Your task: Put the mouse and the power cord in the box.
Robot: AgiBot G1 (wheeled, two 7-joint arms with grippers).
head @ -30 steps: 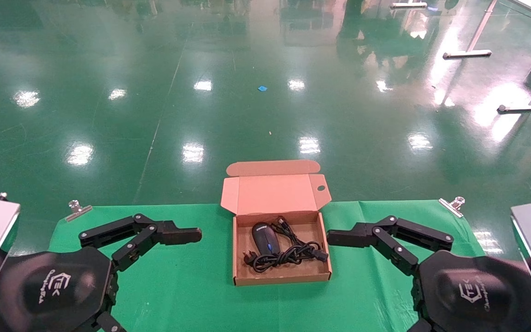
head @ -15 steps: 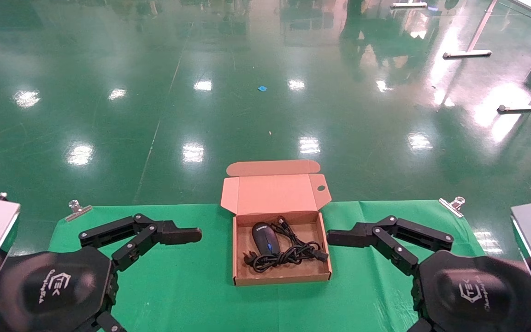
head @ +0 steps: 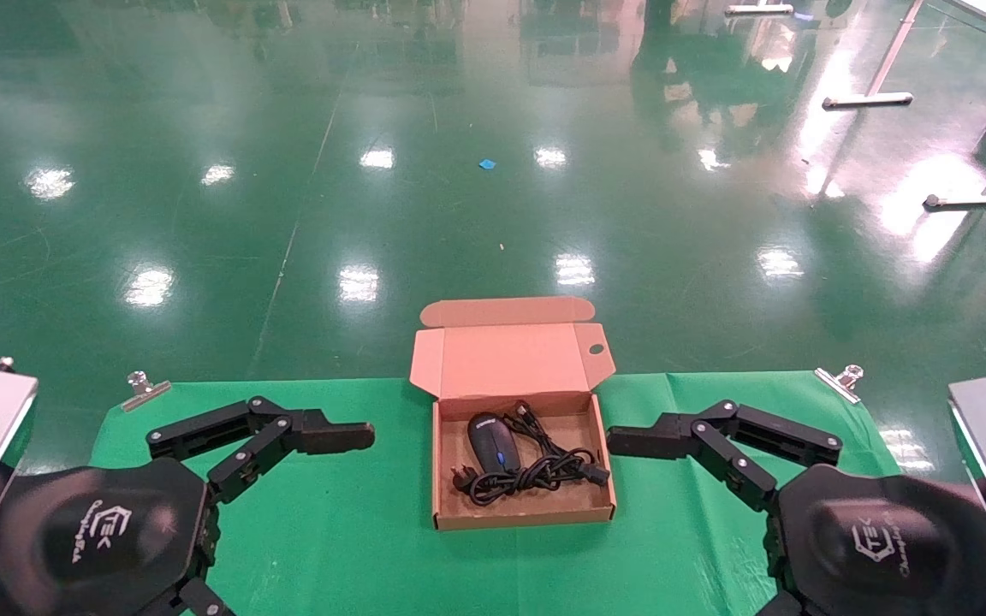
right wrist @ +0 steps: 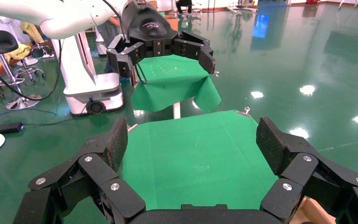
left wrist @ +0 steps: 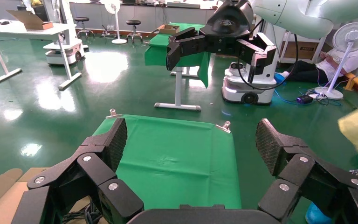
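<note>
boxes: 1 (head: 520,512) | mice: 1 (head: 493,442) | cords: 1 (head: 544,470) | grippers: 2 (left (head: 347,436), right (head: 630,441)) | clips: 2 (head: 144,387) | all showing in head view

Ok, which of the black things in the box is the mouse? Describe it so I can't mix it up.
Find the open cardboard box in the middle of the green cloth, between the two open hands. The mouse lies in its left half, next to the power cord. It is the one smooth oval body, with a blue mark near its wheel; the cord is a looped bundle of thick cable.
</note>
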